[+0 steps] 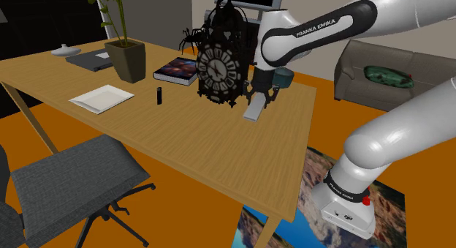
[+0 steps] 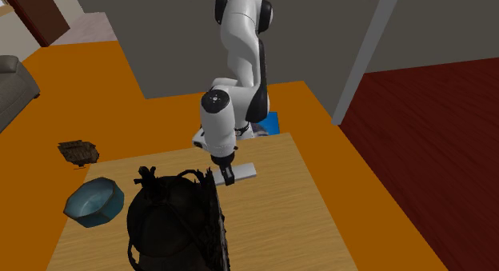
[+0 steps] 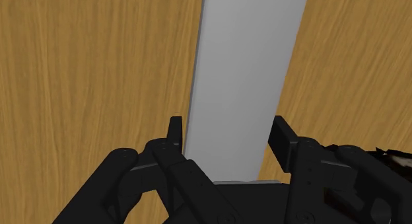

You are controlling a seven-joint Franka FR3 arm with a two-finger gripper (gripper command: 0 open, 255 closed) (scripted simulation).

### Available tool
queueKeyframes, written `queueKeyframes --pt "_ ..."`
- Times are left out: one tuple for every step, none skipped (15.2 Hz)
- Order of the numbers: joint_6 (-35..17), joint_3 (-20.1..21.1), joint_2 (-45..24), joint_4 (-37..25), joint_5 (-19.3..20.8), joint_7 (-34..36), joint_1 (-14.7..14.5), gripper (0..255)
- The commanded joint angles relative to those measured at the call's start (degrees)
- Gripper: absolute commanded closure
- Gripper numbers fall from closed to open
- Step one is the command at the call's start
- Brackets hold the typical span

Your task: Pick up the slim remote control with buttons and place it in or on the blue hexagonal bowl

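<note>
The remote (image 3: 244,71) is a plain grey slim slab with no buttons drawn, lying lengthwise between my fingers on the wooden table (image 1: 204,151). My gripper (image 3: 228,140) is open around its near end, one black finger beside each long edge. In the shoulder view the gripper (image 1: 261,95) points down at the remote (image 1: 252,111), just right of an ornate black clock (image 1: 219,64). The remote is still on the wood. The blue hexagonal bowl (image 2: 94,201) stands beyond the remote (image 2: 244,172) and gripper (image 2: 228,177); its rim (image 1: 285,78) peeks out behind the hand.
On the table's far side stand a potted plant (image 1: 130,60), a book (image 1: 177,69), a white flat plate (image 1: 102,99) and a small black cylinder (image 1: 158,95). A grey office chair (image 1: 73,181) sits at the near edge. A sofa (image 1: 394,71) is behind.
</note>
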State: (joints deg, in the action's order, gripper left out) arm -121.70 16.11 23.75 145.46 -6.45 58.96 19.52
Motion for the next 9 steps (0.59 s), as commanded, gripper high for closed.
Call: queueKeyframes --pt "1.71 -0.19 0.70 -1.00 0.00 -0.08 -0.01 255" --pt "2.57 -0.29 1.04 -1.53 0.01 -0.12 -0.02 255" --pt "3.43 -0.39 1.36 -2.07 0.02 -0.16 -0.02 255" --pt "4.28 -0.48 1.67 -2.62 0.03 -0.19 -0.02 255" --pt "5.12 -0.58 1.95 -3.18 0.05 -0.22 -0.01 255" --pt "5.96 -0.67 2.22 -3.75 0.06 -0.25 -0.01 255" --pt "6.80 -0.77 2.48 -4.33 0.09 -0.27 0.00 255" --pt "7.63 -0.86 2.72 -4.93 0.11 -0.30 0.01 255" --pt "8.46 -0.94 2.94 -5.53 0.14 -0.32 0.02 255"
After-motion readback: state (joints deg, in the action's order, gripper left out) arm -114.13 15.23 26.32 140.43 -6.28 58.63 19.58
